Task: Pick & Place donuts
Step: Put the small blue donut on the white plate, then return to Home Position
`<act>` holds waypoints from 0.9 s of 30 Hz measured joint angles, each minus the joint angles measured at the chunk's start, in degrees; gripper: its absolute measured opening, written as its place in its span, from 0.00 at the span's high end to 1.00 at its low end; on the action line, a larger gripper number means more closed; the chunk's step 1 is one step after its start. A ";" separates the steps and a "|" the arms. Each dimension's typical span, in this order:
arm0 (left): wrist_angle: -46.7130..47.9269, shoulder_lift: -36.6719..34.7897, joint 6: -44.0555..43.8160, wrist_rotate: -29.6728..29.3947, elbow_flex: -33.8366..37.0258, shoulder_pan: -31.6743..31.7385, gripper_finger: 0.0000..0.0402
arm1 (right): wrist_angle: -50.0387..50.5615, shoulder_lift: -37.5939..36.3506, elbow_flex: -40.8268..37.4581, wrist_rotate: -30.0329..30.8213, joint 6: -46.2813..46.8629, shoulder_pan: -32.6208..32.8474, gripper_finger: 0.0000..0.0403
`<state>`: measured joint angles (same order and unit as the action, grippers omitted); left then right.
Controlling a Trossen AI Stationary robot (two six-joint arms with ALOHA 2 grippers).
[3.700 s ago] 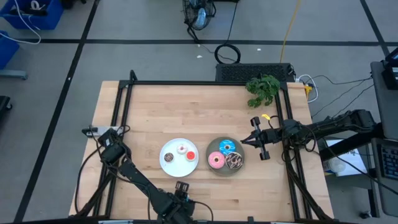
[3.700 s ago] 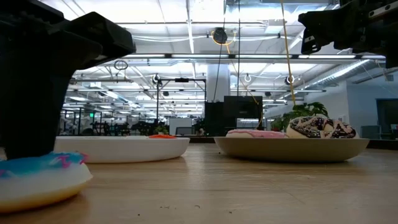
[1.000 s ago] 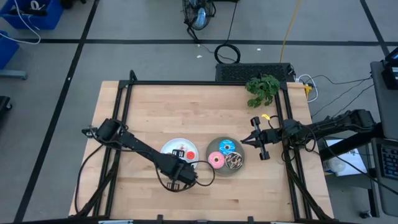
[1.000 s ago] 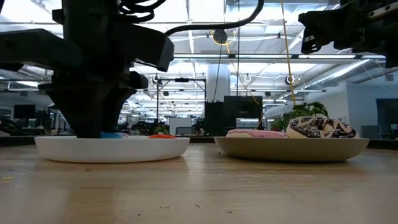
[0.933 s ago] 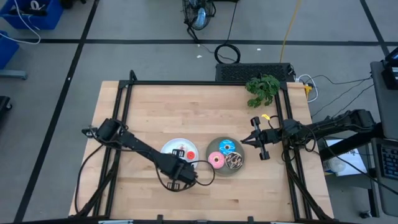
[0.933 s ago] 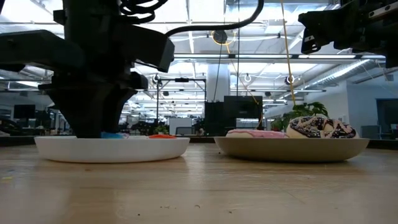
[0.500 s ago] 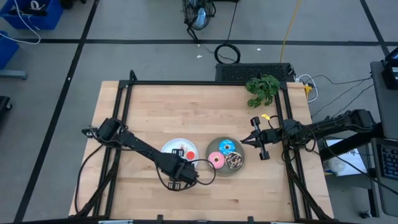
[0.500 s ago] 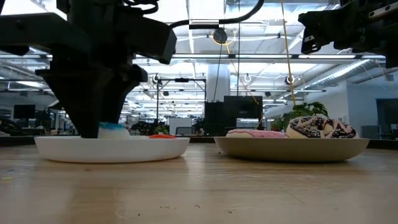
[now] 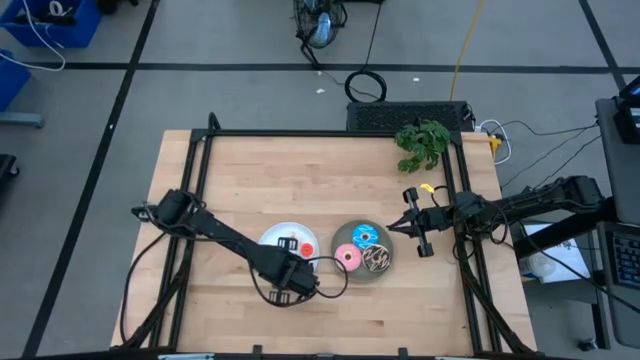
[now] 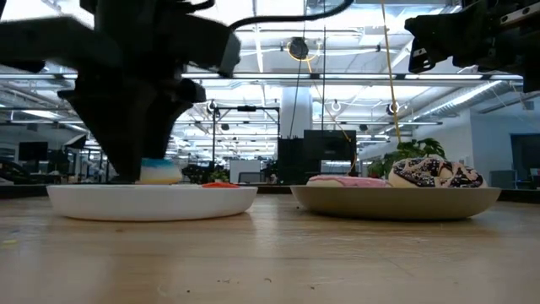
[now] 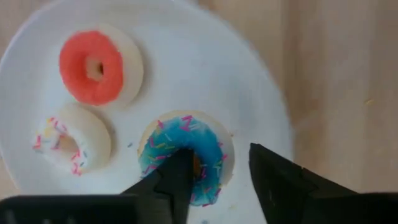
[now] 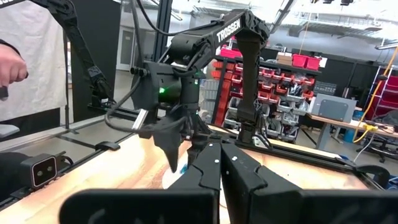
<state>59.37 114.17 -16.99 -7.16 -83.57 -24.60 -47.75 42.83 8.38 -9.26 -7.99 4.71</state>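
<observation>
Releasing the tiny blue donut (image 11: pixel 185 158) onto the white plate (image 11: pixel 249 87) isn't complete: left end effector (image 11: pixel 219 177) is closing astride it. Right end effector (image 9: pixel 408 226), closed and empty, waits near the worktop's (image 9: pixel 300 180) right edge; next, close the left one on the blue donut.

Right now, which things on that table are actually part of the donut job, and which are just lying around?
Part of the job:
- small blue donut, red donut and white donut on the white plate
- bigger pink donut, blue donut and sprinkled brown donut on the grey plate
- left pincer, over the white plate

Lying around:
- green plant
</observation>
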 joint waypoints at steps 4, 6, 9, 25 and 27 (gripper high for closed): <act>0.97 -0.02 1.02 -0.43 0.05 -0.12 0.80 | 0.00 0.00 0.00 0.00 0.21 0.02 1.00; 1.12 0.02 1.52 -1.74 0.07 -0.32 0.90 | 0.02 0.00 0.00 0.00 0.22 0.02 1.00; 0.14 0.00 0.90 -2.77 0.11 -0.46 0.97 | 0.02 0.00 0.00 0.00 0.22 0.01 1.00; 0.74 0.00 -3.04 -0.55 0.05 -0.44 0.24 | 0.07 0.00 0.00 -0.02 0.90 0.02 1.00; 0.74 0.00 -3.04 -0.68 0.05 -0.44 0.23 | 0.04 0.00 0.00 -0.02 0.90 0.02 1.00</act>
<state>60.12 114.17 -20.03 -7.84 -83.53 -25.04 -47.70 42.83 8.38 -9.28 -7.09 4.73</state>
